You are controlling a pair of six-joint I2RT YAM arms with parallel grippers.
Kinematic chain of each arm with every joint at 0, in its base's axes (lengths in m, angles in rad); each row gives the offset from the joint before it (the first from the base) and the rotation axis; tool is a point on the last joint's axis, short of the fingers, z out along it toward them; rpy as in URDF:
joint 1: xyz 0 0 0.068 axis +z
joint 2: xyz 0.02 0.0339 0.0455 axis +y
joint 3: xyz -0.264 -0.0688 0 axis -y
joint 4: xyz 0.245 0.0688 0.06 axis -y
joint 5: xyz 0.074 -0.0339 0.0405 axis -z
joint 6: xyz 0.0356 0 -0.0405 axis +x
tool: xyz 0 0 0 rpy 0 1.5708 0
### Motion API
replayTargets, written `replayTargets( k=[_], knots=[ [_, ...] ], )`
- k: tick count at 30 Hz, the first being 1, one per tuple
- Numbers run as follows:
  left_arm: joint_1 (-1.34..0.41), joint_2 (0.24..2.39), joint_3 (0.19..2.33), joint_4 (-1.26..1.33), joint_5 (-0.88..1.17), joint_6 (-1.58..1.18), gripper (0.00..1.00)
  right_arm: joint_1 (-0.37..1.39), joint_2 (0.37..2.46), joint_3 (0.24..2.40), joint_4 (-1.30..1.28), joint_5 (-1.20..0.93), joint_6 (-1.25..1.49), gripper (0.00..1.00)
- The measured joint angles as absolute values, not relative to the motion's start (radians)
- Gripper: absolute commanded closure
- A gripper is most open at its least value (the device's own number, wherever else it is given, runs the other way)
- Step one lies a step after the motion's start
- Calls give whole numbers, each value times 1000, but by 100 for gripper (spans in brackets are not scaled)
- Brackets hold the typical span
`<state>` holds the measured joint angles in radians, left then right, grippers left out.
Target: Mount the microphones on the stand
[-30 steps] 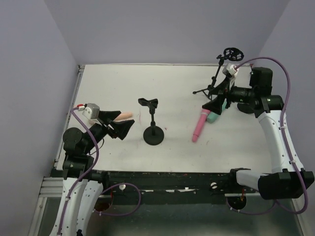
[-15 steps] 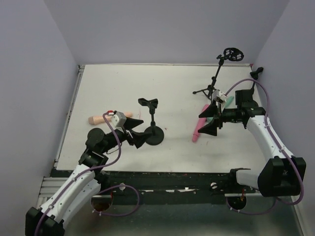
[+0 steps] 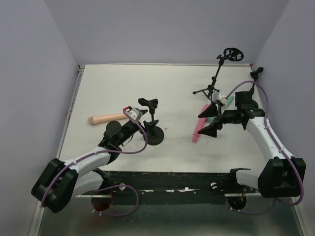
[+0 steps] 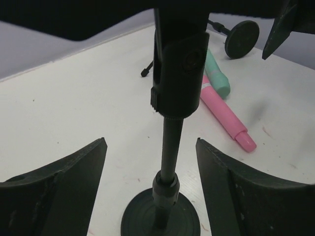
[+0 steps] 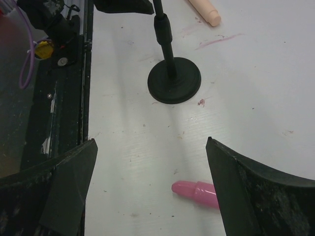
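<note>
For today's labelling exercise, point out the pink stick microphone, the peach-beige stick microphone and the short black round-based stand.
Pink stick microphone (image 4: 224, 114): left wrist view, mid-body.
Peach-beige stick microphone (image 3: 105, 118): top external view, mid-shaft.
Short black round-based stand (image 4: 170, 145): left wrist view, thin pole above base.

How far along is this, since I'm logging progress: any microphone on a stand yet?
Nothing is done: the peach microphone, pink microphone and teal microphone all lie on the table. In hand: the left end effector is open either side of the pole of the centre stand; the right end effector is open above the pink microphone, holding nothing. All three attachments remain.
</note>
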<state>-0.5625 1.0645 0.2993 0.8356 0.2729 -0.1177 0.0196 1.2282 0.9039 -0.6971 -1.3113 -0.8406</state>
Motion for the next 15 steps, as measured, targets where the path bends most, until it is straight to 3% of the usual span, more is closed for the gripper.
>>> replayTargets(
  k=[5,15],
  knots=[
    [-580,1139,315,957,273,-93,39,19,1228,904,-698,-1311,-848,0],
    [-599,1163,340,989,281,-101,98,19,1229,904,-696,-1311,-846,0]
  ],
)
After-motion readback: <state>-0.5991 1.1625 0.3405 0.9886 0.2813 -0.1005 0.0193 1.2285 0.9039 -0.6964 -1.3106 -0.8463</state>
